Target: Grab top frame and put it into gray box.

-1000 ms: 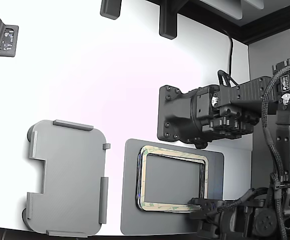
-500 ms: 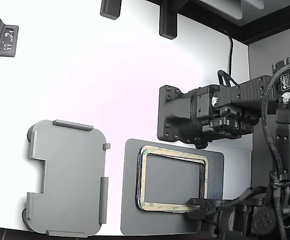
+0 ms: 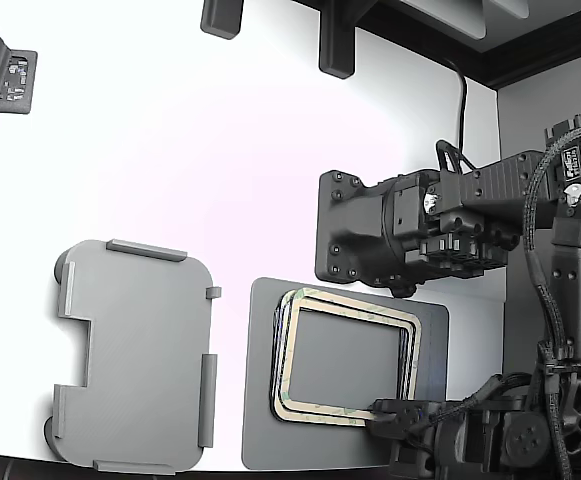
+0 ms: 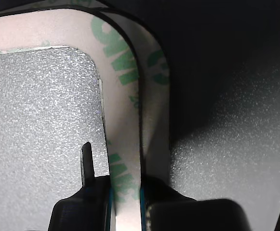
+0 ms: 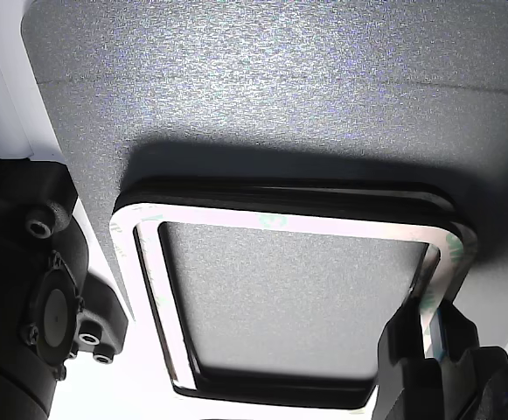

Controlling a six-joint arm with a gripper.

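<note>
The hand (image 4: pixel 125 199) pinches one side of the thin, pale, green-marked top frame (image 3: pixel 348 358), which now sits a bit higher and slid over the dark flat mat (image 3: pixel 430 330) than half a second ago. The lift looks started; the light gray plastic box (image 3: pixel 135 355) waits on the white desk (image 3: pixel 220 150).

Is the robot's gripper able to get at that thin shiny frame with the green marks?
Probably yes. In the wrist view the gripper has a finger on each side of one rail of the thin silvery frame with green marks, apparently shut on it. Nothing blocks it above the dark gray mat.
</note>
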